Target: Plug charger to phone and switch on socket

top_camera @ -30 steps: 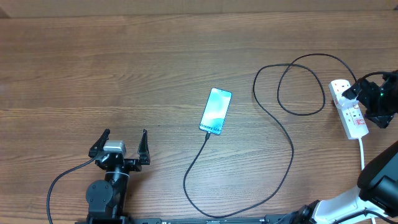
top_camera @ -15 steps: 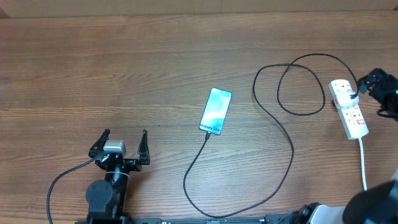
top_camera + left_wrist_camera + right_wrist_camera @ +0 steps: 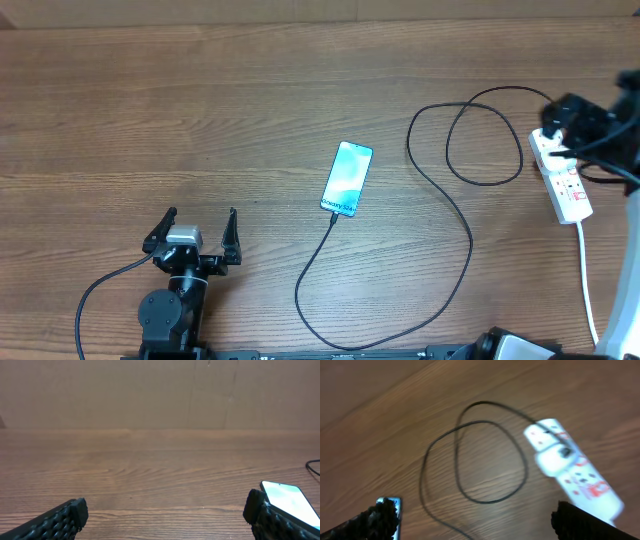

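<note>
The phone point(image 3: 347, 178) is laid flat near the middle of the worktop point(image 3: 200, 100), slightly tilted, with its lit light-blue screen turned up. The charger point(image 3: 470, 240) is seen at the phone's near short end, where its black tip touches the edge; whether it is fully seated cannot be told. From there the thin cable is led toward the front edge, is curved back to the right, and is wound in a single loop just beside the socket point(image 3: 566, 188). The socket is placed at the right side of the worktop, and a white cord point(image 3: 586, 270) is seen leaving its near end. In the right wrist view, which is blurred, a white plug point(image 3: 564, 451) is seen in its far part. The right end effector point(image 3: 476, 507) is held above the socket with its fingers wide apart and nothing between them. The left end effector point(image 3: 200, 222) is found at the front left, well apart from the phone, also spread open and empty.
</note>
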### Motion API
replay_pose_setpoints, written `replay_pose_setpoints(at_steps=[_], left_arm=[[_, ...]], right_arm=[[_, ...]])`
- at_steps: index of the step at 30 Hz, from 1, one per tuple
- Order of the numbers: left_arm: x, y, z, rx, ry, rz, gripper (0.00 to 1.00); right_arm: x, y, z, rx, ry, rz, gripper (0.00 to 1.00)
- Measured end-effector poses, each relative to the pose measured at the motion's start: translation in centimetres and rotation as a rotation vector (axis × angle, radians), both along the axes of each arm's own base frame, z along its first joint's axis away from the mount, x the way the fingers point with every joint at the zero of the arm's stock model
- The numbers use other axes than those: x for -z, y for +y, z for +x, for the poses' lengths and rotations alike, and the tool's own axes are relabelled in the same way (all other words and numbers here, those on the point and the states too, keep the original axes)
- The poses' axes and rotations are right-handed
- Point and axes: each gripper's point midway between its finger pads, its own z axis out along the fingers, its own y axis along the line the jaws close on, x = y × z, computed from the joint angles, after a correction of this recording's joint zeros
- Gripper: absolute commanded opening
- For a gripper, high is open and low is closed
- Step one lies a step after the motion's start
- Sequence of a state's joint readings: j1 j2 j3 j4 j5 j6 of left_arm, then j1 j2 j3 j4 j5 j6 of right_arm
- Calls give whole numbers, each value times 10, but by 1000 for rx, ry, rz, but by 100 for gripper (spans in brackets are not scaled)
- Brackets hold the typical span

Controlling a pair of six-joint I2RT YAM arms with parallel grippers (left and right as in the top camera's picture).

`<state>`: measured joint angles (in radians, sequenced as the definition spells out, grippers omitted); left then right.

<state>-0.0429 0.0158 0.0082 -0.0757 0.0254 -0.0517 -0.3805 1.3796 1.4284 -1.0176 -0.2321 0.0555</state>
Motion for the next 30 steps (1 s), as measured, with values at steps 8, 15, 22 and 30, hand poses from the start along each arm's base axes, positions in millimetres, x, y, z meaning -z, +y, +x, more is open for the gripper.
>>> replay_pose_setpoints(at_steps=[8,15,22,30], left_arm=[[0,0,0,0,0,0,100],[0,0,0,0,0,0,100],[0,0,0,0,0,0,99],[0,0,0,0,0,0,100]], right_arm=[[-2,66,10,-185,-4,0,100],[2,75,7,-206,19,-1,100],[49,75,3,-217,52,-4,100],[136,84,-13,-246,67,22,100]])
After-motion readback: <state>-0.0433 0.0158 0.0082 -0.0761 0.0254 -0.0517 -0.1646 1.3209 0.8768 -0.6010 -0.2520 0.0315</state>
